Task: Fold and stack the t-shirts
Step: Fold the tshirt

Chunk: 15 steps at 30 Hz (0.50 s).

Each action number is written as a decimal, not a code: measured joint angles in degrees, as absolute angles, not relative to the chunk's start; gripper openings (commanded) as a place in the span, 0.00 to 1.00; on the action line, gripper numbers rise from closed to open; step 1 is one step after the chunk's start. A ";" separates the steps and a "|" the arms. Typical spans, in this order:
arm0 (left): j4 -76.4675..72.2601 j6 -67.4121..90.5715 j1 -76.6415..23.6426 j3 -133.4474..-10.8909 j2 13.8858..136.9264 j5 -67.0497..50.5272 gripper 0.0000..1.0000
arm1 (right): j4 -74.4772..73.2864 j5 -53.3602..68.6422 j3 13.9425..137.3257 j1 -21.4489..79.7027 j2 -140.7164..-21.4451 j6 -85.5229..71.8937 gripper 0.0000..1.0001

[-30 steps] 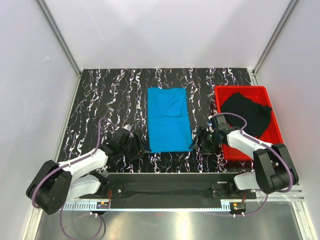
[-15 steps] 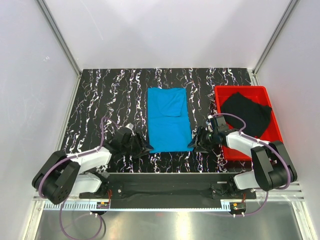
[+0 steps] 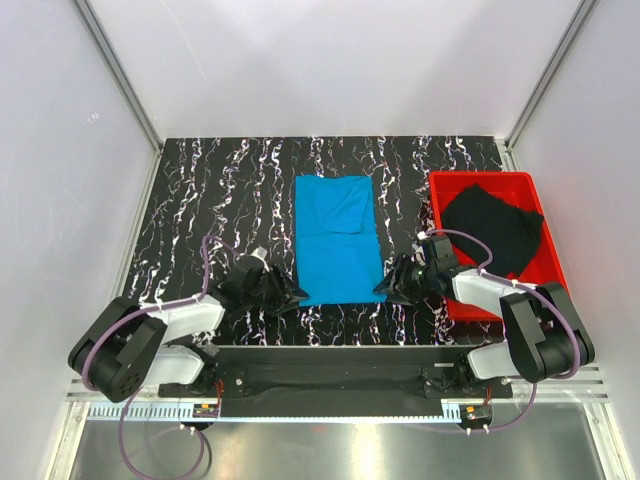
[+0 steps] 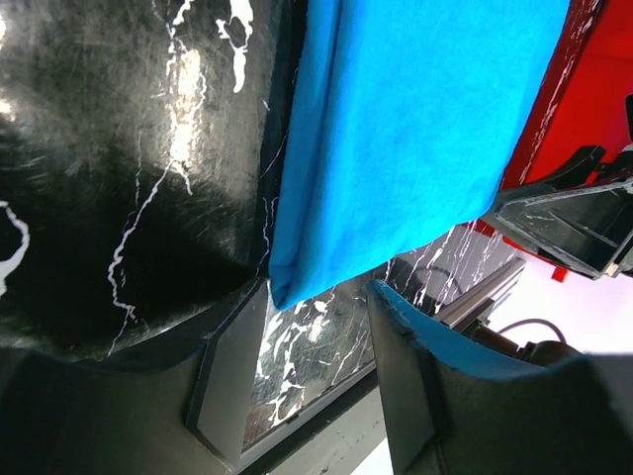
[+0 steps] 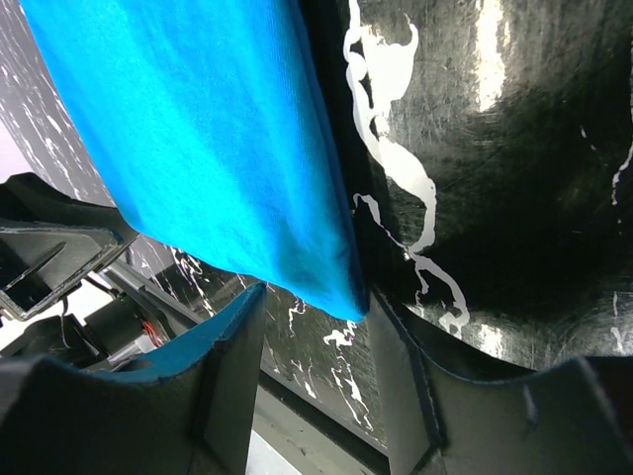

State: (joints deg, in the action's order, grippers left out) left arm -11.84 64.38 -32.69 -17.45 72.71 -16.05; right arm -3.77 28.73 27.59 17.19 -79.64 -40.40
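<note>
Two grippers sit low on the table, one at each near corner of the blue t-shirt, and both are open.

The left gripper (image 3: 291, 293) points right toward the shirt's near left corner. In its wrist view the left gripper (image 4: 316, 297) has its two fingers (image 4: 229, 371) spread wide, and the shirt's corner ends right at the mouth of the gap. The cloth is not pinched.

The right gripper (image 3: 384, 288) points left toward the near right corner. In its wrist view the right gripper (image 5: 312, 307) is likewise spread, and the shirt's corner reaches into the gap close to one finger (image 5: 396, 376). Whether the cloth touches that finger cannot be told. Each wrist camera also catches the other arm's gripper across the shirt's near edge.

The blue t-shirt (image 3: 335, 240) lies flat in the middle of the black marbled table (image 3: 220, 200). It is folded into a narrow rectangle whose long sides run from near to far. A layered fold shows in its far half. Seen from the wrists, the blue t-shirt (image 4: 396, 129) (image 5: 188, 129) has a doubled, slightly rounded edge resting on the table.

The black t-shirt (image 3: 495, 225) lies crumpled and unfolded in the red tray (image 3: 480, 177). That tray stands at the right side of the table, just beyond the right arm and well apart from the blue shirt.
</note>
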 measured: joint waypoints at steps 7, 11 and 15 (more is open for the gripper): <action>-13.52 65.21 -32.69 -17.39 73.78 -16.19 0.52 | -1.32 29.26 26.70 17.17 -79.96 -41.52 0.50; -14.17 65.69 -32.67 -17.39 74.78 -16.14 0.43 | 0.23 29.93 26.61 17.12 -81.54 -42.09 0.38; -14.50 65.58 -32.67 -17.39 75.79 -16.10 0.30 | 0.67 29.63 26.17 17.08 -81.60 -42.30 0.29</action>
